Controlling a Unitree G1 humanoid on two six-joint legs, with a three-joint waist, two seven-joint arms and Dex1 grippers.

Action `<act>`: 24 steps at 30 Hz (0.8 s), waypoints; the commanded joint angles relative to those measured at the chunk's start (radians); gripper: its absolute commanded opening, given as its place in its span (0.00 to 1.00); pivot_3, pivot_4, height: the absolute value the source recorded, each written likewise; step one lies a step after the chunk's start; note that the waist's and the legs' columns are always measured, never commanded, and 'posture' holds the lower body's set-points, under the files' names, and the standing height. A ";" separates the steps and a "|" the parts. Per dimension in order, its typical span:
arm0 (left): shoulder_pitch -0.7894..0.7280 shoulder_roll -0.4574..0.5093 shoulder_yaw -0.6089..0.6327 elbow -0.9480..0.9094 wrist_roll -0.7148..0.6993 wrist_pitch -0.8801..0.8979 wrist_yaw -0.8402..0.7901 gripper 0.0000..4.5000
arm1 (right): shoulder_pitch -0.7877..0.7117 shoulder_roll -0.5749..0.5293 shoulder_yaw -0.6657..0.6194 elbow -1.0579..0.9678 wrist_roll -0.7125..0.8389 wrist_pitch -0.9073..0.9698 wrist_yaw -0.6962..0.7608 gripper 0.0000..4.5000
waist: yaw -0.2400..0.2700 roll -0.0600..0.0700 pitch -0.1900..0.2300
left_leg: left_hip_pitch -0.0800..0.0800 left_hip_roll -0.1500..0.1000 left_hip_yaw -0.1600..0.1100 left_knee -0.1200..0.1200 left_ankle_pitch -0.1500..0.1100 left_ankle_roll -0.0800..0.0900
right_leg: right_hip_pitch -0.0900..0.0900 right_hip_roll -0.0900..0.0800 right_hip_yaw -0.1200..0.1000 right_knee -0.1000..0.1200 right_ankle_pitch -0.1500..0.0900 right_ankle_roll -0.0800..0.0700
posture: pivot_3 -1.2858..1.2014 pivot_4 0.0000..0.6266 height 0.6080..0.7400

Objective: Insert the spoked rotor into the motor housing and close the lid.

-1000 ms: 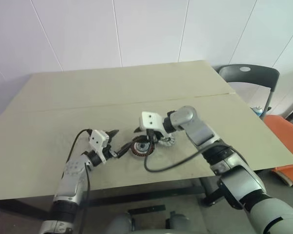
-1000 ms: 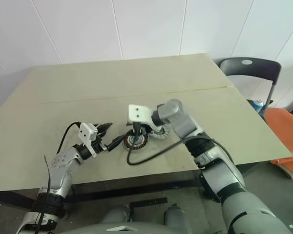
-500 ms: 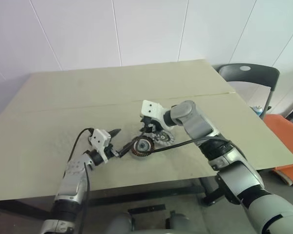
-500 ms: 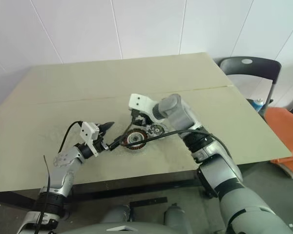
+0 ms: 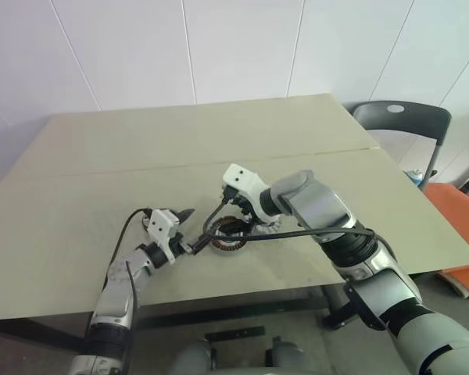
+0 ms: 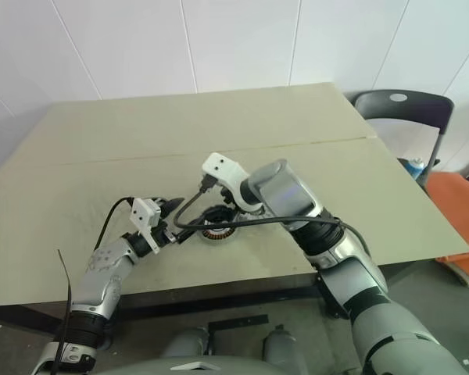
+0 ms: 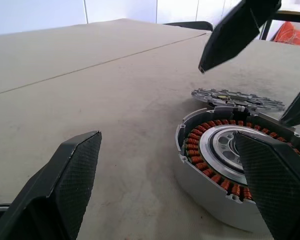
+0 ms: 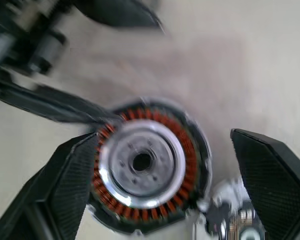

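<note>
It looks like a plain lab or test room. A large bare beige table (image 5: pixel 141 156) stands against white panelled walls (image 5: pixel 242 47). Just beside the table's far right corner is a dark plastic chair (image 5: pixel 402 121), and near that same edge lies something orange (image 5: pixel 457 211) on the floor.

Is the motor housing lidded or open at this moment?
Open. The motor housing lies flat on the table with its copper windings and pale centre exposed; nothing covers it.
</note>
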 commanded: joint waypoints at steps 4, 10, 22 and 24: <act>0.001 0.044 0.034 -0.083 -0.018 -0.011 -0.011 1.00 | -0.047 0.049 -0.003 0.004 0.004 0.121 -0.166 0.99 | -0.002 0.000 0.000 | 0.000 0.000 0.000 0.000 0.000 0.000 | 0.000 0.000 0.000 0.000 0.000 0.000 | 0.52 0.00 1.00; 0.003 0.103 0.076 -0.158 -0.040 0.013 -0.007 1.00 | -0.069 0.054 0.014 0.033 0.039 0.149 -0.217 0.99 | -0.004 0.000 0.000 | 0.000 0.000 0.000 0.000 0.000 0.000 | 0.000 0.000 0.000 0.000 0.000 0.000 | 0.52 0.00 1.00; 0.019 0.118 0.082 -0.225 -0.042 0.066 0.019 1.00 | -0.081 0.050 0.052 0.014 0.124 0.177 -0.255 0.99 | -0.007 0.000 0.000 | 0.000 0.000 0.000 0.000 0.000 0.000 | 0.000 0.000 0.000 0.000 0.000 0.000 | 0.52 0.00 1.00; 0.022 0.118 0.081 -0.228 -0.043 0.066 0.021 1.00 | -0.079 0.048 0.058 0.017 0.127 0.170 -0.269 0.99 | -0.006 0.000 0.000 | 0.000 0.000 0.000 0.000 0.000 0.000 | 0.000 0.000 0.000 0.000 0.000 0.000 | 0.52 0.00 1.00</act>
